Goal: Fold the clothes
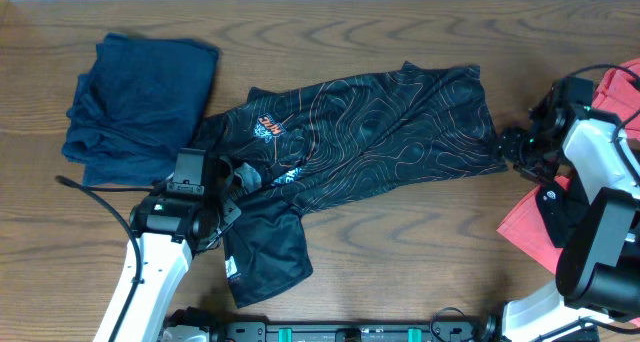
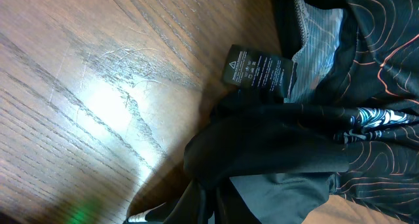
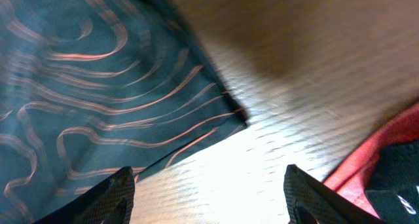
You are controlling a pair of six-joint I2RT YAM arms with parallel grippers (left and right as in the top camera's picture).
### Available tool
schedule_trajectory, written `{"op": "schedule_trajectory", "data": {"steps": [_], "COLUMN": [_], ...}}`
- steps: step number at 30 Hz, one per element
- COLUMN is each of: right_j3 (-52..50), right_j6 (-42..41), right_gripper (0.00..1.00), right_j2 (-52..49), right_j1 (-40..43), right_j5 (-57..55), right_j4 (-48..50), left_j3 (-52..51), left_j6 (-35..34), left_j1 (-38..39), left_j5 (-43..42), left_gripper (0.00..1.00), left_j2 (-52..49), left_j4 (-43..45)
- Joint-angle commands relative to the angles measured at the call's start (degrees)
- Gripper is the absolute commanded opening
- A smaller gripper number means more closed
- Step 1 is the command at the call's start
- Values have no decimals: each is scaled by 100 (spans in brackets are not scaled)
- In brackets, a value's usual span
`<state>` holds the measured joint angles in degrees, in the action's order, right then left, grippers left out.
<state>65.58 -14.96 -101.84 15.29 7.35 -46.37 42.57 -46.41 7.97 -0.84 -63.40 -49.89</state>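
Black with thin orange contour lines, the jersey (image 1: 400,122) lies spread slantwise across the middle of the wooden counter (image 1: 420,252). Its right end reaches far and right, and its left end is bunched toward the near left. On the chest there is a small orange-and-white crest (image 1: 268,128), with a strip of white and teal lettering (image 1: 290,174) below it. Neither can be read from overhead. In the left wrist view a black care label (image 2: 258,70) lies turned out on the wood. It carries a white triangle symbol and lines of white print that are too small to make out. Pale grey mesh lining (image 2: 317,27) shows just beside it.

The left hand (image 1: 228,177) sits over the jersey's crumpled left part. Its fingers are together at a gathered fold of the black cloth, which they appear to pinch. The right hand (image 3: 209,198) hovers at the jersey's right corner with its fingertips (image 3: 118,191) well apart. Only bare counter lies between them, and the hemmed corner is just beyond.

A navy garment (image 1: 140,102) lies rumpled at the far left, close to the jersey's left end. A coral-red garment (image 1: 525,222) lies at the right edge, partly under the right arm.
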Motion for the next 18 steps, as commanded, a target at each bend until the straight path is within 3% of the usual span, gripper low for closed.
{"op": "schedule_trajectory", "data": {"steps": [1, 18], "right_j3": [-240, -1239], "right_j6": [-848, -1486], "right_gripper": [69, 63], "right_j2": [-61, -63], "right_j1": [-35, -334], "right_j5": [-350, -284], "right_j4": [201, 1735], "left_j3": [-13, -13], "left_j6": [76, 76], "left_j1": [-28, -28], "left_j5": [131, 131], "left_gripper": [7, 7], "left_j2": [-22, -22], "left_j4": [-17, -20]}}
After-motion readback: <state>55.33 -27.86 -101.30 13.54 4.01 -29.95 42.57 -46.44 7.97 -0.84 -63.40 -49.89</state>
